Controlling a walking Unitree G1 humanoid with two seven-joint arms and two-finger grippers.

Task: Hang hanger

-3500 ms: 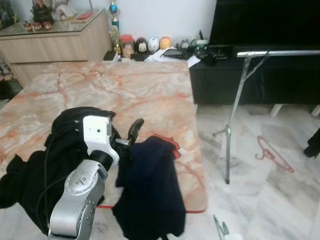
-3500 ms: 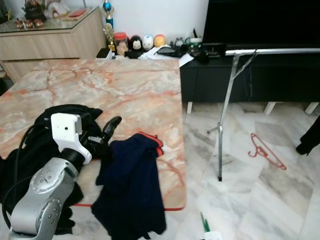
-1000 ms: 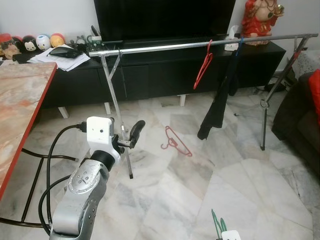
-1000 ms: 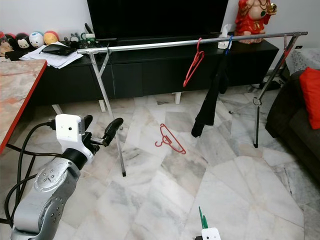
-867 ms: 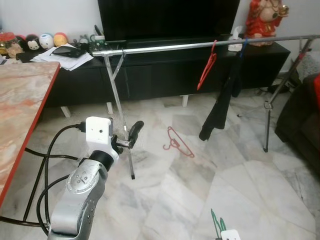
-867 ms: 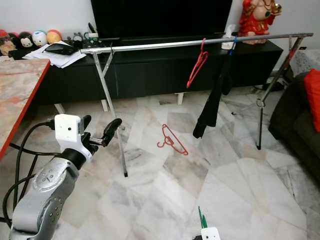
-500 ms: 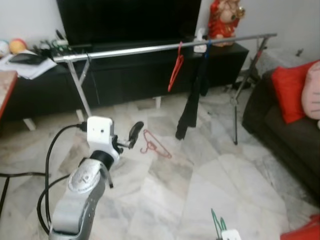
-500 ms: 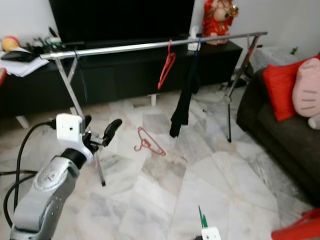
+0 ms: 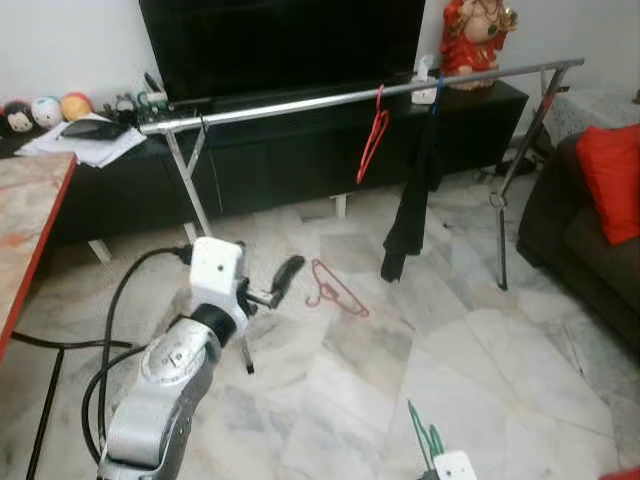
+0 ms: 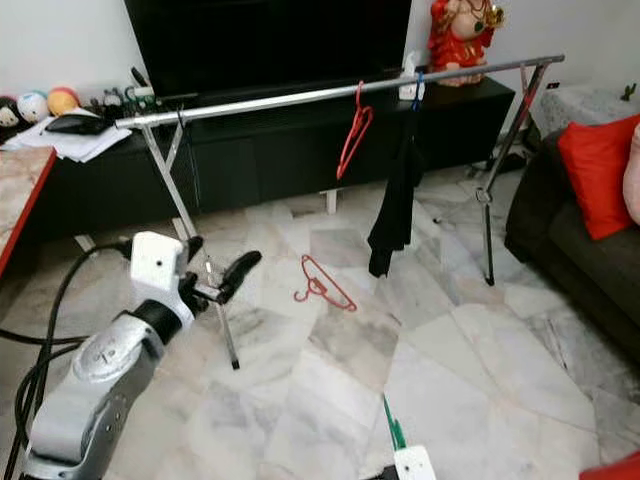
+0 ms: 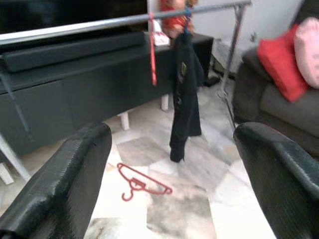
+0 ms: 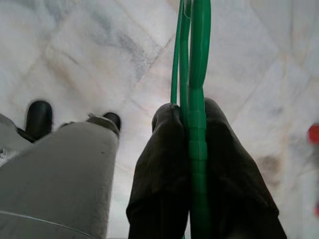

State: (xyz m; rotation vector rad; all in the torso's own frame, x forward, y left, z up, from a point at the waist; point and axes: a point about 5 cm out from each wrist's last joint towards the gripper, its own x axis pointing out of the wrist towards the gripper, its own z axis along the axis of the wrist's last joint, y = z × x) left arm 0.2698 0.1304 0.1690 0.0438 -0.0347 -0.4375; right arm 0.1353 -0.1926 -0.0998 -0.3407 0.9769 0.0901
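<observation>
Green plastic, thin and bent into a hanger (image 12: 195, 99), sits pinched tight between the two black fingers of the right end effector (image 12: 192, 149). In the head views the green plastic hanger pokes up at 6 o'clock, low down, right at the bottom edge (image 10: 392, 430).

The long silver metal clothes rail (image 9: 340, 98) stands across the room at 12 o'clock, well apart from the green hanger. A thin red hanger (image 9: 374, 135) hangs on the rail with nothing on it. Just beside it hangs a black piece of clothing (image 9: 410, 205). Another red hanger (image 9: 335, 290) lies on the white marble floor (image 9: 480, 370) under the rail.

The left end effector (image 9: 272, 290) is held up in front at 9 o'clock, with the silver arm bent and reaching forward. Its fingers (image 11: 65, 189) are spread wide apart and hold nothing.

A big black TV (image 9: 285, 45) stands behind the rail on a long black cabinet (image 9: 300, 150). A red statue (image 9: 478, 35) is at 1 o'clock. A dark sofa with a red cushion (image 9: 612, 180) is at 3 o'clock. The corner of an orange marble counter (image 9: 28, 225) is at 9 o'clock.

No writing can be read anywhere.
</observation>
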